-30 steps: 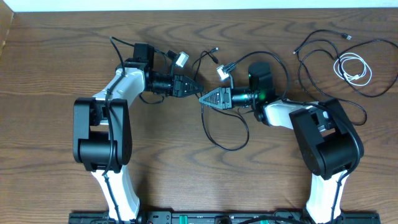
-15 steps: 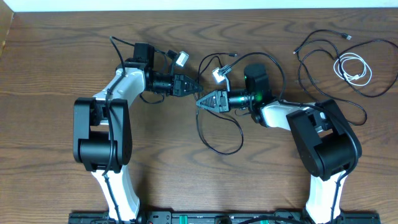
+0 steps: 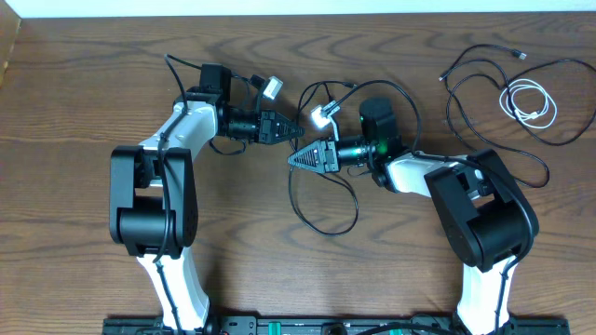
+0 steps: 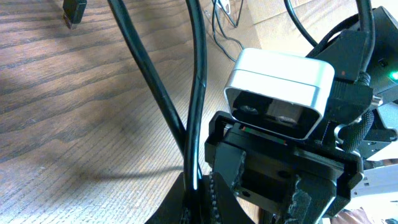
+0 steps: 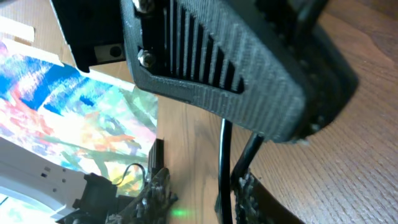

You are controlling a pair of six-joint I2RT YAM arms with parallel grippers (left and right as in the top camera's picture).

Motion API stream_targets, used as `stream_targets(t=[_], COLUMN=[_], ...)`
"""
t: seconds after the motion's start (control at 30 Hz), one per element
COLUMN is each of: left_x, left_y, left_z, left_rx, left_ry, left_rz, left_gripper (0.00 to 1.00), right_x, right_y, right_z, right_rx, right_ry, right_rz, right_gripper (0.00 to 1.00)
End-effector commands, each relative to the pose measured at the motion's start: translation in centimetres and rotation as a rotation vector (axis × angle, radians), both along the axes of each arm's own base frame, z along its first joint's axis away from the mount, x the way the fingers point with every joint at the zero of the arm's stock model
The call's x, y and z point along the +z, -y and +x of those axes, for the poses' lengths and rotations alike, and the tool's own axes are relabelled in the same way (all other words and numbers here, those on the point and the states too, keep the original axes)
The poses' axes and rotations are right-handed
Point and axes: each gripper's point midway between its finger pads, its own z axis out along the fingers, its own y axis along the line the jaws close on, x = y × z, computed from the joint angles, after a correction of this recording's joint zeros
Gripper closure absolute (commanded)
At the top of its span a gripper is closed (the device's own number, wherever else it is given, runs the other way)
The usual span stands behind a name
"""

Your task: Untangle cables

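1. The left fingers (image 3: pixel 296 132) are closed on the black cable (image 4: pixel 200 62); in the left wrist view two of its strands run down into the pinch.
2. The right fingers (image 3: pixel 294 159) stand slightly apart with a strand of the same cable between them. I cannot tell whether they press it.
3. That cable lies at the centre of the desk (image 3: pixel 74 93), arching toward 12 o'clock over the right wrist and looping toward 6 o'clock below it.
4. The two sets of fingers sit near each other, tips almost meeting. The right arm's silver wrist camera (image 4: pixel 280 81) crowds the left wrist view, and a black ribbed housing (image 5: pixel 211 56) fills the top of the right wrist view.
5. A small dark plug end (image 4: pixel 74 9) lies on the wood.
6. Toward 2 o'clock, well apart, a second black cable (image 3: pixel 450 107) sprawls loose, with the coiled white cable (image 3: pixel 507 100) within its curves.
7. The desk is dark brown wood grain with a pale strip (image 3: pixel 279 7) along its 12 o'clock edge. A colourful painted sheet (image 5: pixel 74 106) shows beyond it.
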Motion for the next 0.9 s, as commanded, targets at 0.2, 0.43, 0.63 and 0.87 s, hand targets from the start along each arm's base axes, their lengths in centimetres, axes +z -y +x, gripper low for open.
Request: stream_targets(t=[0.2,0.43,0.63,0.87], left_x=[1.4,1.4,1.4,1.4], left_y=[0.0,0.1,0.2,0.2], left_z=[0.3,0.2,0.2,0.2], left_rx=[0.003,-0.001,-0.003,-0.003], left_ry=[0.035,0.034,0.034,0.034], left_rz=[-0.005,-0.006,-0.006,-0.006], left_gripper=[0.92,0.92,0.92,0.92], right_x=[-0.3,-0.6,-1.2,-1.4], right_y=[-0.3,-0.3,-0.2,-0.1], right_z=[-0.5,0.0,1.5,1.9], right_rx=[0.026,-0.002,-0.096,-0.127], right_ry=[0.024,0.029,-0.005,-0.03], right_rz=[0.005,-0.008,-0.048,-0.059], right_gripper=[0.92,0.79,0.79,0.66])
